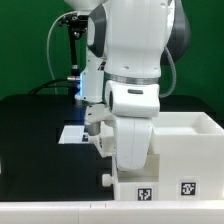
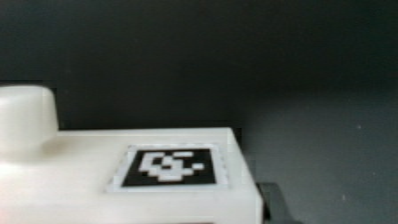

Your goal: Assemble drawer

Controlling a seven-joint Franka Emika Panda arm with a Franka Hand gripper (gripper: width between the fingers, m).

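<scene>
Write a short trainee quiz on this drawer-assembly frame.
1. True or false: the marker board lies on top of the white casing.
2. How many tags show on the casing's front in the exterior view? A one, B two, C four.
3. Fill in: the table is ____ in colour.
Key: 1 false, it lies on the table; 2 A; 3 black.

Bright even light in the exterior view, soft shadows — wrist view dimmer, blurred, grainy
</scene>
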